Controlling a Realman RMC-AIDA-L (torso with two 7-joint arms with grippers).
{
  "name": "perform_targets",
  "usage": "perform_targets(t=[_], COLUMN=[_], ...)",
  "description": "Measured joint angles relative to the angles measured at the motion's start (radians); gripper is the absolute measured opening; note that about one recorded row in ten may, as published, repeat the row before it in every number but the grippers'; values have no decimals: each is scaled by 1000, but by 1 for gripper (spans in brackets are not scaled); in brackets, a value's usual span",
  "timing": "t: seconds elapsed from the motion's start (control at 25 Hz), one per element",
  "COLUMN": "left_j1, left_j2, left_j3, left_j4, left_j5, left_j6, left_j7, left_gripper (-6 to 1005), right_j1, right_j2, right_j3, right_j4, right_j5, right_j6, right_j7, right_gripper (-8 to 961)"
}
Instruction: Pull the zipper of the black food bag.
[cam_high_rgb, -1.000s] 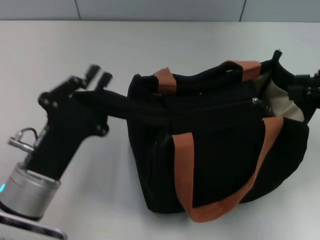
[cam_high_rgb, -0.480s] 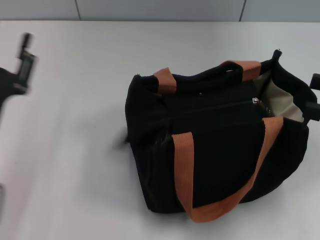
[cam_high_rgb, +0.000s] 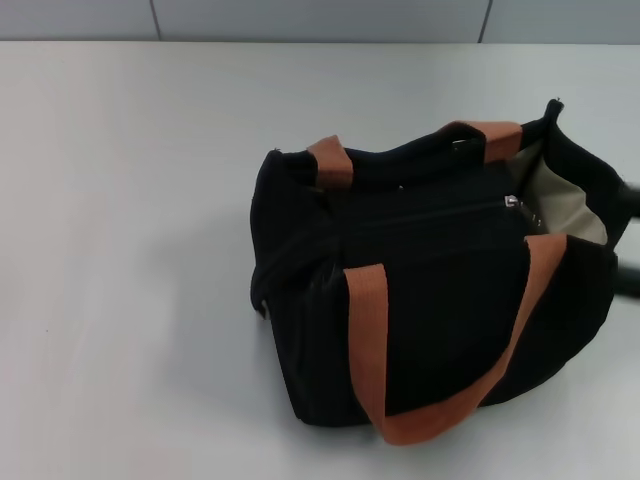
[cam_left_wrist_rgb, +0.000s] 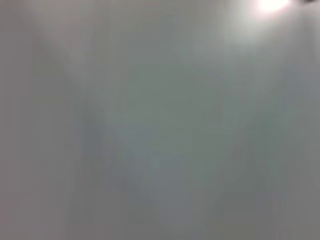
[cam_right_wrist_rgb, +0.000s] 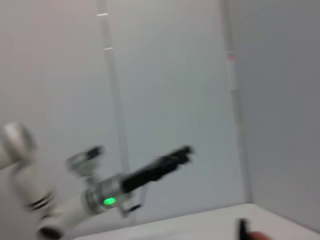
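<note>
The black food bag (cam_high_rgb: 430, 300) lies on the white table (cam_high_rgb: 130, 250), with orange-brown strap handles (cam_high_rgb: 368, 330) over its near and far sides. Its right end gapes and shows pale beige lining (cam_high_rgb: 560, 190). The zipper's silver pull tab (cam_high_rgb: 512, 202) sits at the right end of the black zipper line on the upper face. My right gripper (cam_high_rgb: 631, 278) is a dark blur at the right edge of the head view, beside the bag's open end. My left gripper (cam_right_wrist_rgb: 167, 165) is out of the head view and shows far off in the right wrist view, raised in the air.
The left wrist view shows only a blurred grey surface. A grey panelled wall (cam_high_rgb: 320, 18) runs behind the table's far edge. The bag's black corner tip (cam_right_wrist_rgb: 242, 227) pokes into the right wrist view.
My left arm has pulled away from the bag's left end and left the head view to the left. My right gripper has drawn back from the bag's right end to the frame edge. The bag has stayed put.
</note>
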Motion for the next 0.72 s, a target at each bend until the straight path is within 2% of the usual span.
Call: perform_targets(t=[0.04,0.12,0.16,0.2,0.24,0.28,0.32,0.36,0.44,0.52,0.56,0.6,0.64,0.72], left_j1=[-2,-10,-10,-13,-13,-34,-42,-42,-63,-63,-78,-78,-82,-82], left_j2=[6,26,26,30,30,30,23,23,-6,-6,-40,-40,-51,-51], left_j3=[52,249,249,334,334,520,571,571,704,704,835,835,885,885], left_j4=[20,68,68,76,76,106,126,126,183,183,248,248,271,271], left_j5=[14,35,35,34,34,31,31,31,32,32,37,37,36,36], left_j6=[21,82,82,96,96,100,100,100,100,100,99,99,99,99], left_j7=[-43,-155,-155,-185,-185,-231,-249,-249,-290,-290,-318,-318,-327,-327], left_gripper=[805,809,810,810,811,811,812,812,813,814,815,815,815,815], right_j1=[3,4,4,3,4,4,10,10,16,21,21,23,25,31], right_j2=[0,0,1,1,2,2,3,3,3,2,2,1,1,1], right_j3=[0,-3,-6,-9,-13,-17,-21,-21,-19,-13,-13,-12,-12,-14], right_j4=[2,7,11,16,21,28,48,48,80,139,139,158,171,196], right_j5=[-11,-37,-50,-67,-83,-103,-135,-135,-155,-160,-160,-160,-161,-161], right_j6=[-22,-53,-60,-62,-62,-62,-57,-57,-52,-51,-51,-51,-49,-45], right_j7=[-15,-48,-61,-74,-85,-96,-117,-117,-144,-195,-195,-213,-230,-251], right_gripper=[662,667,669,671,674,676,706,736,796,826,826,826,826,827])
